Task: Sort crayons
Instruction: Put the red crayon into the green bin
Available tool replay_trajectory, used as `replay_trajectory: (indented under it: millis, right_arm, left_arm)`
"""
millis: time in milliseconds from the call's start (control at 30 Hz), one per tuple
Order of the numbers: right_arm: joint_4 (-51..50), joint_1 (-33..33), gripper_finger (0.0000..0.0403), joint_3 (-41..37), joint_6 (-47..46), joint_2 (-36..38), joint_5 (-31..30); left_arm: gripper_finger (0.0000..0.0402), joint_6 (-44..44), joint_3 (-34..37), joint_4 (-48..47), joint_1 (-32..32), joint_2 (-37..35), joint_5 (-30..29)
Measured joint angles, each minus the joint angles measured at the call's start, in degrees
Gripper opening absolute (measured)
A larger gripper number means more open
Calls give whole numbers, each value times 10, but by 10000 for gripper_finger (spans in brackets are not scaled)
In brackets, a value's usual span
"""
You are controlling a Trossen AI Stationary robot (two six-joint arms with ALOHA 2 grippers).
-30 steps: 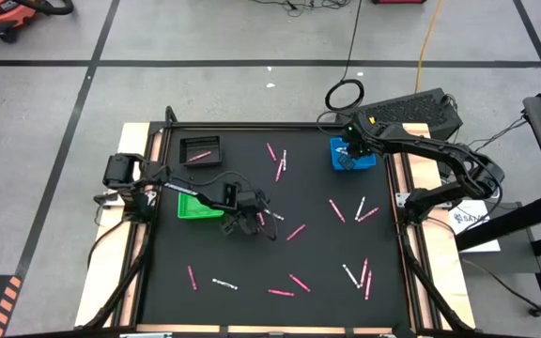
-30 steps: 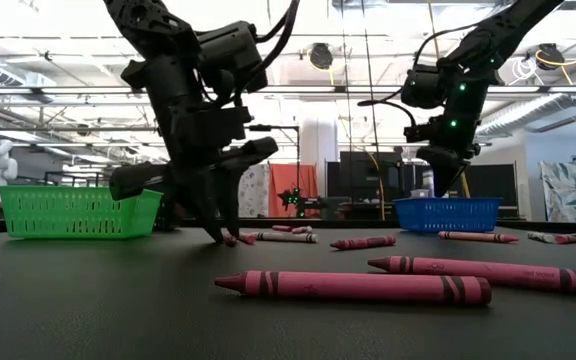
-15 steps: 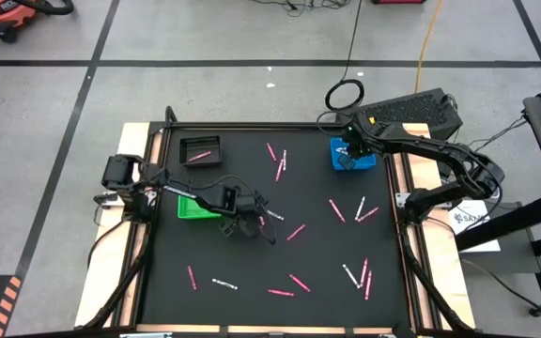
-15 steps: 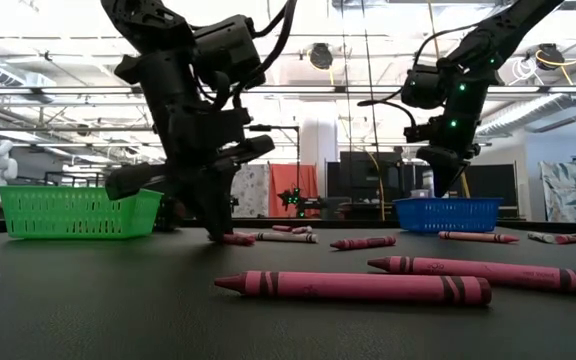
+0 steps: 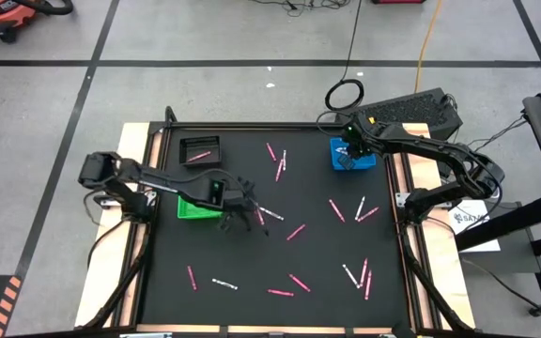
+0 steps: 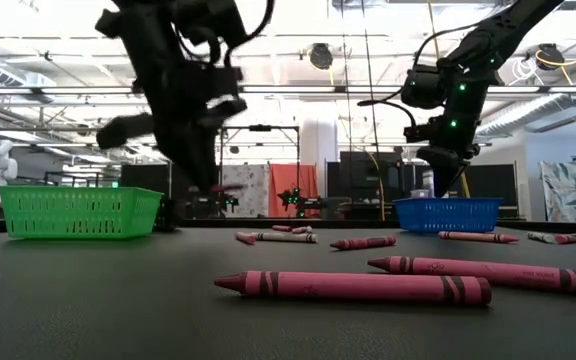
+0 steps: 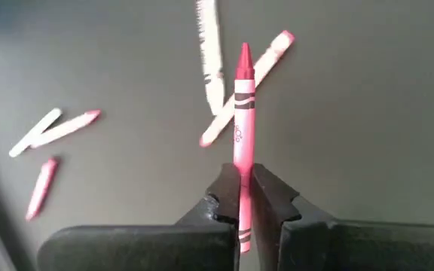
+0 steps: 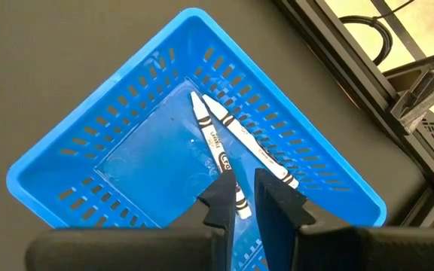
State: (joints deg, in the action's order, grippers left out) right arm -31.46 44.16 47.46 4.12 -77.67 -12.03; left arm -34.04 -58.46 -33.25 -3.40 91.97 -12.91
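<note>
My left gripper (image 5: pixel 240 204) hangs above the black mat, just right of the green basket (image 5: pixel 195 207), shut on a pink crayon (image 7: pixel 243 105). Other pink and white crayons lie flat on the mat below it (image 7: pixel 215 56) and farther right (image 5: pixel 350 208). My right gripper (image 8: pixel 244 202) hovers over the blue basket (image 8: pixel 74 162) at the far right, open by a narrow gap with nothing between its fingers. Two white crayons (image 8: pixel 251 147) lie on that basket's floor. My left gripper pinches the pink crayon around its middle between its two fingers. The fingers slant steeply down and lie across the crayon. The crayon is held nearly level between the fingertips, its point away from them, lifted clear of the mat.
A black tray (image 5: pixel 200 150) with one pink crayon stands at the far left. Loose crayons lie scattered across the mat's far middle (image 5: pixel 278 164), right (image 5: pixel 360 274) and near side (image 5: pixel 193 277). A long pink crayon (image 6: pixel 353 287) lies close to the low camera.
My left gripper has shut on a pink crayon that lay on the mat, then risen with it and rolled, drifting slightly toward the far edge. The crayon is now lifted clear of the mat.
</note>
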Motion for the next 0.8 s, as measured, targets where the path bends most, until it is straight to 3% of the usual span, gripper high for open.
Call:
replay_trajectory:
  millis: [300, 800]
  right_arm:
    - [0, 0, 39, 0, -4, 0, 1]
    - [-3, 0, 39, 0, -37, 0, 1]
  left_arm:
    - [11, 71, -2, -100, 2, -85, -47]
    - [11, 241, -2, -276, 47, -185, -29]
